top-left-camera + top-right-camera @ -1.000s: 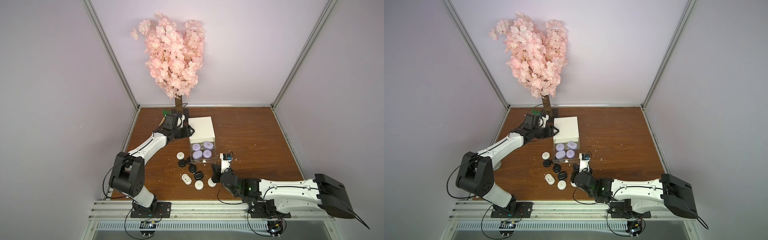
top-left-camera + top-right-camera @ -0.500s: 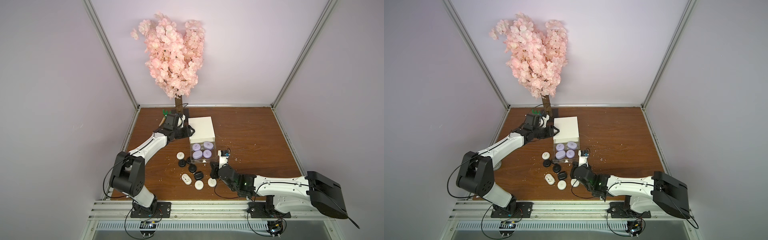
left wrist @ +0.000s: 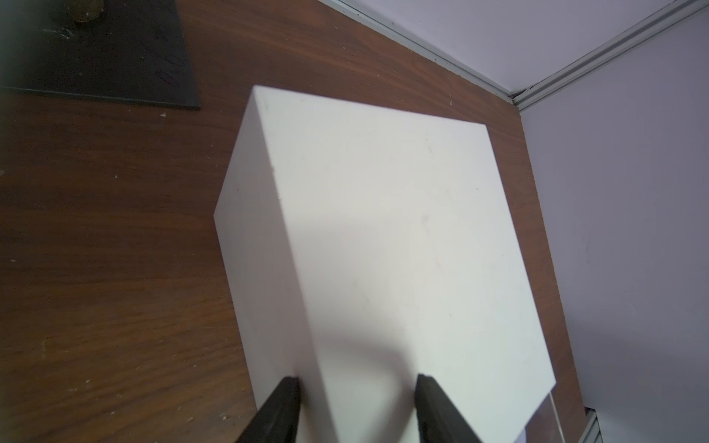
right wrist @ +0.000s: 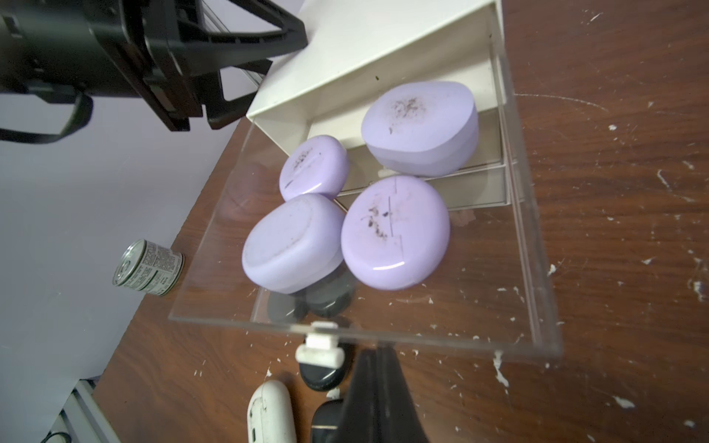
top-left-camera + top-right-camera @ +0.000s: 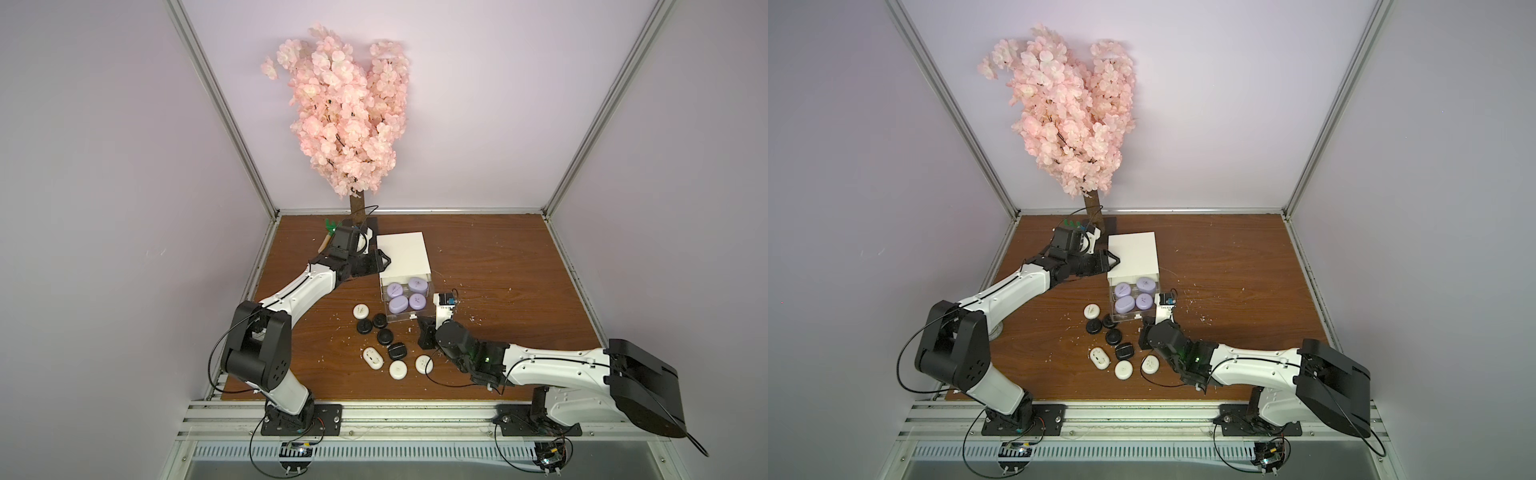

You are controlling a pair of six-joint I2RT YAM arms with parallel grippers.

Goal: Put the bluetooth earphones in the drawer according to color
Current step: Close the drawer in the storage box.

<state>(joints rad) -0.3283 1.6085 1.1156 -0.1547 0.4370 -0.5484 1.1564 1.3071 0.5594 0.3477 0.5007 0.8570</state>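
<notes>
Left gripper (image 3: 358, 406): jaws partly spread astride the drawer cabinet (image 3: 383, 230) top edge; clamping undeterminable. Right gripper (image 4: 378, 368): jaws pressed together, empty; open drawer (image 4: 422, 341) front directly ahead.

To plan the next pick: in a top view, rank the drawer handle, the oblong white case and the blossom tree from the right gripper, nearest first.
1. Drawer handle: just beside the right gripper, on the open drawer's front.
2. Oblong white case: in the loose cluster, toward the left arm.
3. Blossom tree: at the back wall.
</notes>
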